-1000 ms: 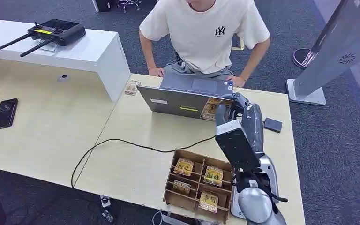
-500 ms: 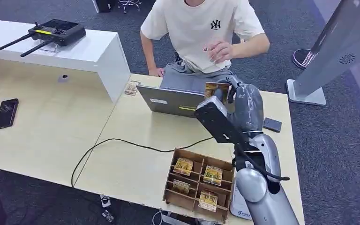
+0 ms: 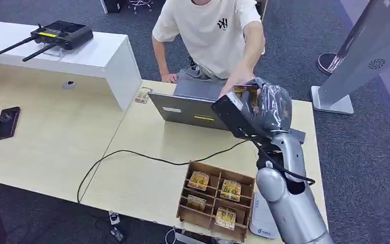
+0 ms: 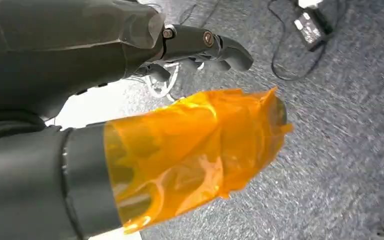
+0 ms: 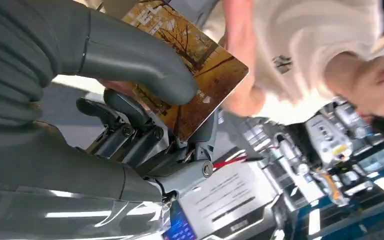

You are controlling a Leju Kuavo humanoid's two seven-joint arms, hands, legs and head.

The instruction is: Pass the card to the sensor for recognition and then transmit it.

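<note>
My right hand (image 3: pixel 265 104) is raised above the open laptop (image 3: pixel 185 109) and pinches a card with an autumn-tree picture (image 3: pixel 245 90) between thumb and fingers. The right wrist view has the thumb (image 5: pixel 130 55) lying across the card (image 5: pixel 200 65). A person in a white T-shirt (image 3: pixel 218 35) leans over the desk, and that person's hand (image 3: pixel 232 84) is at the card's far edge. A small dark flat device (image 3: pixel 297 134) lies on the desk beside my forearm. My left hand (image 4: pixel 145 100) hangs over grey carpet with its fingers (image 4: pixel 210 42) apart, holding nothing, orange film wrapped on the thumb.
A cardboard divider box (image 3: pixel 210 170) with several more cards sits near the desk's front edge. A black cable (image 3: pixel 132 152) runs across the desk. A phone (image 3: pixel 6 123) lies far left, and a remote controller sits on the white counter. A grey stand (image 3: pixel 355 56) rises at right.
My right hand moved the card toward the person. The person's hand rose from the desk and came forward to the card.
</note>
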